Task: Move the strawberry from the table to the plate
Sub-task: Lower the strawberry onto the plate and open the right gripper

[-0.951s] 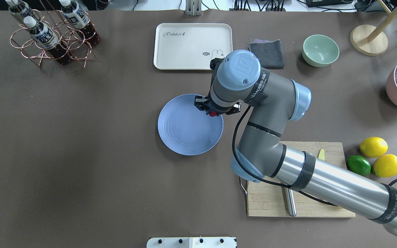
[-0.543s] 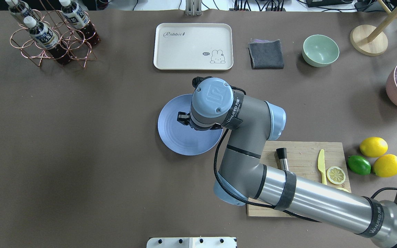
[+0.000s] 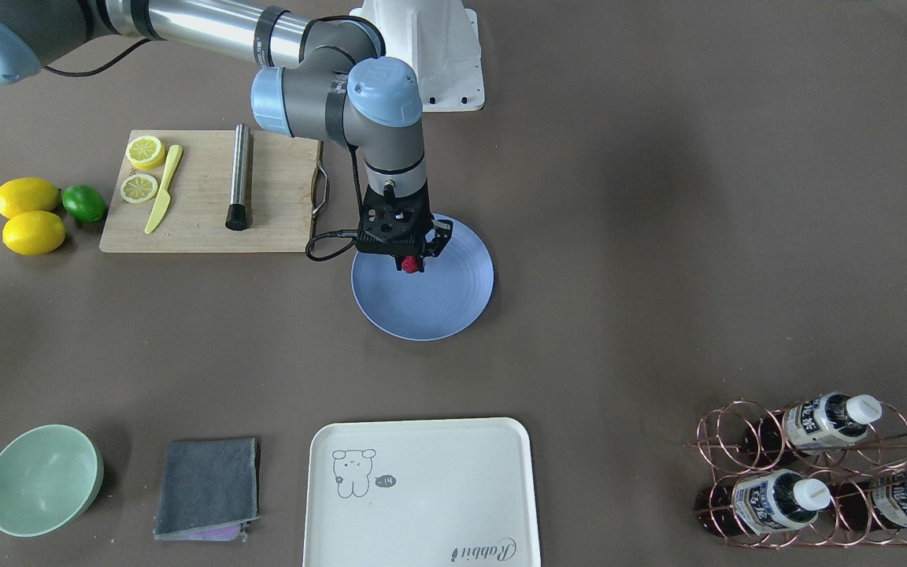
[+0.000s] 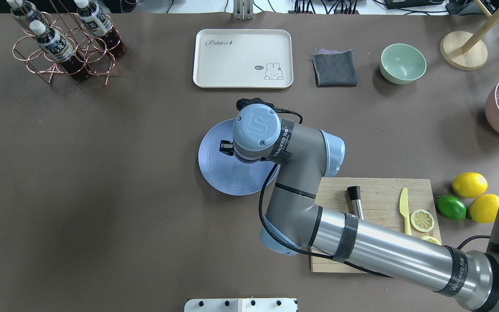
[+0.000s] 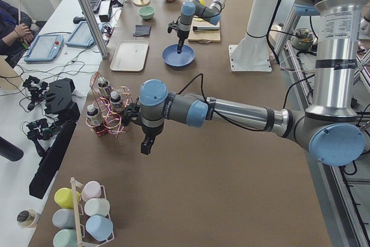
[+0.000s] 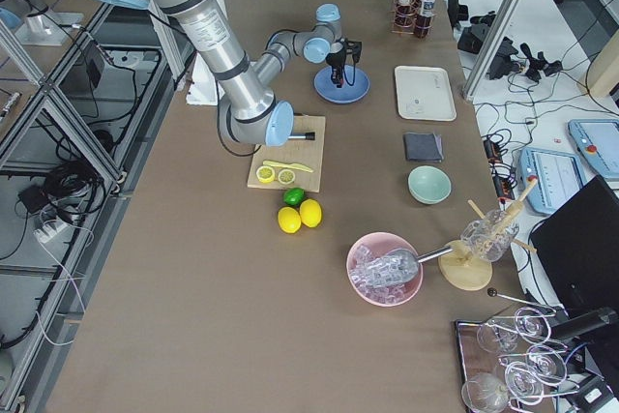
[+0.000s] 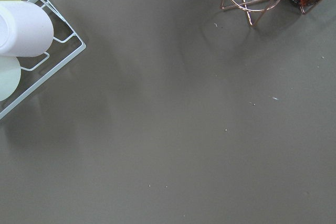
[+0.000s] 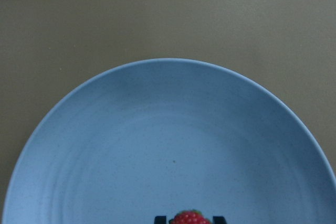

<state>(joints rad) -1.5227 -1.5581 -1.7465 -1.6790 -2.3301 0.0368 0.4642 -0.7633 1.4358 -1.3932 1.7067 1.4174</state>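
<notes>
The strawberry (image 3: 410,264) is a small red bumpy berry, and my right gripper (image 3: 411,260) is shut on it over the periwinkle-blue plate (image 3: 438,303). In the right wrist view the strawberry (image 8: 188,217) shows at the bottom edge between two black fingertips (image 8: 160,219), with the plate (image 8: 168,145) filling the view below. From overhead the right wrist hides the berry, and only the plate (image 4: 215,169) on the grey-brown table (image 4: 102,195) shows. My left gripper (image 5: 146,146) hangs over bare table far off near the bottle rack; I cannot tell whether it is open or shut.
A wooden cutting board (image 3: 201,197) with lemon slices, a yellow knife and a metal rod lies beside the plate. Lemons and a lime (image 3: 28,213), a cream tray (image 3: 422,488), a grey cloth (image 3: 205,488), a mint bowl (image 3: 42,479) and a copper bottle rack (image 3: 816,472) stand around.
My right arm has carried the strawberry from the plate's far right rim towards the plate's middle, and its wrist now covers the berry from overhead. The cutting board has stayed in view.
</notes>
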